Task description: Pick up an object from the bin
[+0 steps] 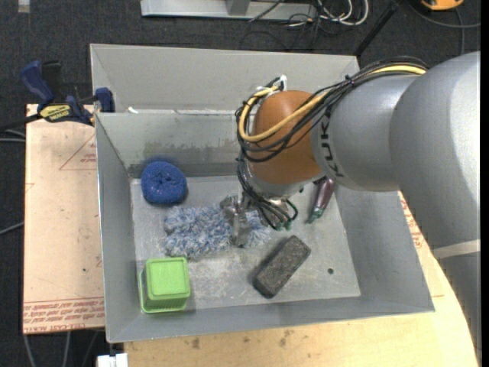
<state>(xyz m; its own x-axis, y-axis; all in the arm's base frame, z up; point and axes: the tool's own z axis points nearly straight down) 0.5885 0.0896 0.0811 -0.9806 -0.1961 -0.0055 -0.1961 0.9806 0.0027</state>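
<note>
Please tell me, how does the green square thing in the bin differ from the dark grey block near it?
Colour: the green square thing is bright green, while the dark grey block is dull and speckled.
Shape: the green square thing is roughly square with a raised rim; the dark grey block is long and flat-topped.
Pose: the green square thing sits square to the bin's front wall; the dark grey block lies diagonally.
Both rest on the bin floor near the front.

Blue ball point(163, 182) lies rear left. Green square block point(165, 284) sits front left. Dark grey oblong block point(281, 265) lies front centre, with a purple-green marker point(321, 199) behind it, apart.
</note>
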